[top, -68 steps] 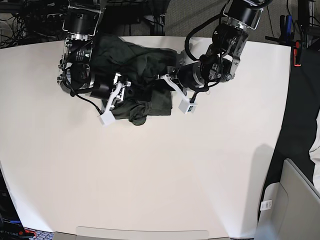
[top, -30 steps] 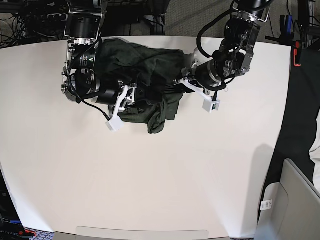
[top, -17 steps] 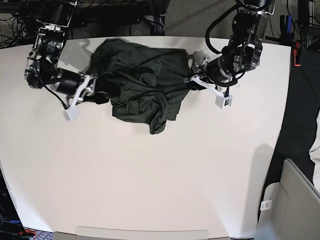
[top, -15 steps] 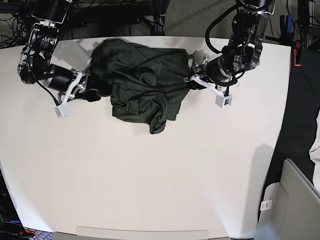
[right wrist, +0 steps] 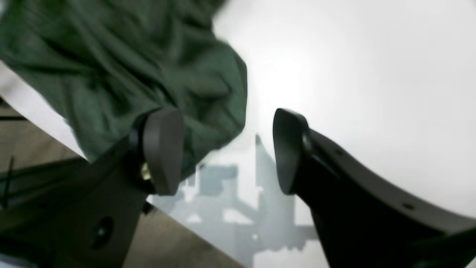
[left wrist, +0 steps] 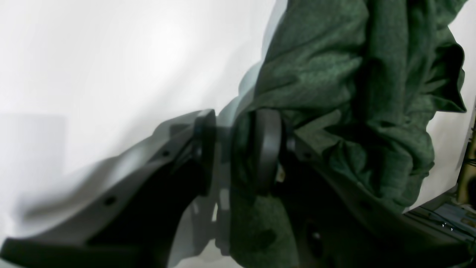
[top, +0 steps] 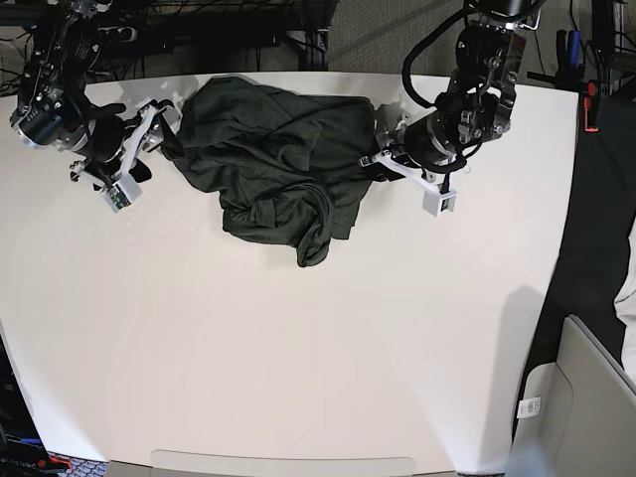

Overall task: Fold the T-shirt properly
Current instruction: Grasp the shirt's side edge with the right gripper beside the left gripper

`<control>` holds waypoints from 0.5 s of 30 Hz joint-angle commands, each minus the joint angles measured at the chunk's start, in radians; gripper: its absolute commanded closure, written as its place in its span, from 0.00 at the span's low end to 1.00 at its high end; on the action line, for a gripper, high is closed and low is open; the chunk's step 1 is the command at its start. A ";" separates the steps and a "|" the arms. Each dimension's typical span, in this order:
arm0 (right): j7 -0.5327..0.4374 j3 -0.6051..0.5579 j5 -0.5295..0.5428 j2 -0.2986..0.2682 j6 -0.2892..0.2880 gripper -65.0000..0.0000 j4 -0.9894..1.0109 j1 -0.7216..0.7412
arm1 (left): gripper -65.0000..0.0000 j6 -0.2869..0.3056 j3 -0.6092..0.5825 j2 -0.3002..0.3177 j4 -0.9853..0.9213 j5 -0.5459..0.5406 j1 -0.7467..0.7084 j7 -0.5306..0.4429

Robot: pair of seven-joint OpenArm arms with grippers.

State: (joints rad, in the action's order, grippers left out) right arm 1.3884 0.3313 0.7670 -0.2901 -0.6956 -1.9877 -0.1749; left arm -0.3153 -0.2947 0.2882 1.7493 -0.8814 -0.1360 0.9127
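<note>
The dark olive-green T-shirt (top: 278, 159) lies crumpled near the back of the white table (top: 298, 348), with a bunched lump hanging toward the front. My left gripper (top: 376, 164) is at the shirt's right edge. In the left wrist view it (left wrist: 234, 149) is part open over the T-shirt's edge. My right gripper (top: 159, 139) sits just off the shirt's left edge. In the right wrist view it (right wrist: 227, 152) stands open, and the T-shirt (right wrist: 111, 67) lies behind one finger (right wrist: 163, 149) with only its edge reaching into the gap.
The table's back edge runs close behind both arms, with cables and dark equipment beyond it. A grey container (top: 581, 397) stands off the table's front right corner. A red-tipped object (top: 591, 104) hangs past the right edge.
My right arm has pulled away from the shirt's middle to the back left, its gripper now off the cloth. The shirt's right side is spread further right. My left gripper has loosened its hold.
</note>
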 commanded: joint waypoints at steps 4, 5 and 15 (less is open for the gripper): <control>-0.022 0.002 0.022 -0.011 -0.003 0.39 -0.017 -0.016 | 0.73 -0.006 -0.001 0.004 0.007 0.000 0.005 0.010; -0.022 0.002 0.013 -0.010 -0.003 0.39 -0.017 -0.019 | 0.73 -0.006 -0.001 0.004 0.007 0.000 0.005 0.010; -0.024 -0.077 -0.102 0.052 -0.003 0.39 0.017 -0.016 | 0.73 -0.006 -0.001 0.004 0.010 0.000 0.005 0.010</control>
State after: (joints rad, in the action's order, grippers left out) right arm 1.3766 0.2481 0.6567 -0.2310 -0.6960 -1.9583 -0.2005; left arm -0.3149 -0.2947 0.2882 1.7493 -0.8818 -0.1360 0.9142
